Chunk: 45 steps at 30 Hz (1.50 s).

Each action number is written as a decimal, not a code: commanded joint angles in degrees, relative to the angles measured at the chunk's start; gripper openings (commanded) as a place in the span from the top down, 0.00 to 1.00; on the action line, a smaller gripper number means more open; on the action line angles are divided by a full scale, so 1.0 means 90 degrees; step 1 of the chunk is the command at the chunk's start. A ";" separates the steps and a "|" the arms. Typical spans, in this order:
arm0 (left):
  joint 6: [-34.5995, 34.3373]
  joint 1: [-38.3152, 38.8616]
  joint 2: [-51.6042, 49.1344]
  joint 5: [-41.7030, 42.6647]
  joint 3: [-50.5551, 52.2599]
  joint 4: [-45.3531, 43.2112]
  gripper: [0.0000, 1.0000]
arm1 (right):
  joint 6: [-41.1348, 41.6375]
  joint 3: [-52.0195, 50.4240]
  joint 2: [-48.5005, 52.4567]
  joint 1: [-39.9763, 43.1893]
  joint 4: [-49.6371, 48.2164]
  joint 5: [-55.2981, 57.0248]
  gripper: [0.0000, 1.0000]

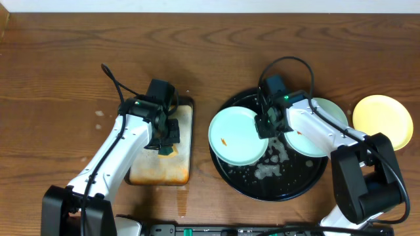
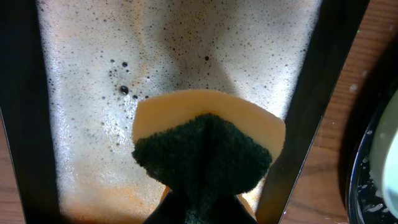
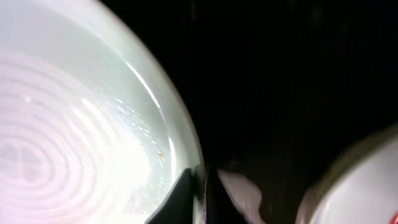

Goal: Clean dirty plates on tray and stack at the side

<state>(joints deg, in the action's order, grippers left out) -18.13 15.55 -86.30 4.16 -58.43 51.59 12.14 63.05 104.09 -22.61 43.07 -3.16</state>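
Three plates in view. Left mint plate (image 1: 236, 136) sits over the left half of the round black tray (image 1: 289, 187), a small orange smear on its left part. Right mint plate (image 1: 323, 124) lies at the tray's right edge, partly hidden under the right arm. Yellow plate (image 1: 382, 120) is on the bench (image 1: 59, 59) at far right, off the tray and near its right rim, not touching the mint plates.

Right hand (image 1: 268, 124) is at frame centre-right, clamped on the right rim of the left mint plate. In the right wrist view the fingers (image 3: 180, 196) pinch that rim from both sides at bottom centre, with the black tray dark behind and the second mint plate at the lower right corner. White foam (image 1: 269, 164) sits on the tray floor below the hand.

Left hand (image 1: 168, 139) is left of centre over the rectangular orange-stained metal tray (image 1: 157, 172). It is closed on a sponge (image 2: 208, 149), green scouring side and yellow body, which hangs above the tray's sudsy surface. Cannot tell whether the sponge touches the tray.
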 commanded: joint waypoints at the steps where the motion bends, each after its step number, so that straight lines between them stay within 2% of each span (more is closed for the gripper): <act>1: 0.0058 0.0015 -0.0007 -0.0007 -0.0032 0.0017 0.87 | 0.0032 -0.0024 -0.0034 -0.0010 0.0000 -0.0425 0.65; 2: 0.0058 0.0015 -0.0010 -0.0007 -0.0032 0.0015 0.87 | -0.0177 -0.0024 -0.0049 -0.0010 -0.0080 -0.0493 0.59; 3: 0.0058 0.0015 -0.0007 -0.0007 -0.0032 0.0015 0.88 | -0.0257 -0.0024 -0.0051 -0.0007 -0.0131 -0.0491 0.58; 11: 0.0058 0.0015 -0.0007 -0.0007 -0.0032 0.0036 0.88 | -0.0338 -0.0024 -0.0053 0.0034 -0.0170 -0.0415 0.60; 13: 0.0058 0.0015 -0.0010 -0.0007 -0.0032 0.0036 0.87 | -0.0335 -0.0024 -0.0053 0.0034 -0.0197 -0.0233 0.68; 15: 0.0058 0.0015 -0.0007 -0.0007 -0.0034 0.0036 0.87 | -0.0338 -0.0024 -0.0053 0.0034 -0.0204 -0.0148 0.84; 16: 0.0058 0.0015 -0.0007 -0.0007 -0.0032 0.0036 0.87 | -0.0338 -0.0024 -0.0053 0.0034 -0.0192 -0.0148 0.88; 24: 0.0058 0.0015 -0.0007 -0.0007 -0.0032 0.0039 0.88 | -0.0316 -0.0051 0.0078 0.0046 -0.0180 -0.0010 0.91; 30: 0.0058 0.0015 -0.0010 -0.0007 -0.0032 0.0039 0.88 | 0.0699 -0.0100 0.0092 0.0136 0.0034 0.0039 0.99; 37: 0.0058 0.0015 -0.0010 -0.0007 -0.0032 0.0041 0.87 | 0.1127 -0.0100 0.0092 0.0136 0.0027 0.0049 0.99; 45: 0.0058 0.0015 -0.0010 -0.0007 -0.0032 0.0041 0.87 | 0.1280 -0.0100 0.0092 0.0138 0.0180 0.0879 0.99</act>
<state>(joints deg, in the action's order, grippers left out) -18.13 15.55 -86.30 4.16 -58.43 51.81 21.93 62.81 104.18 -22.20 43.83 -2.52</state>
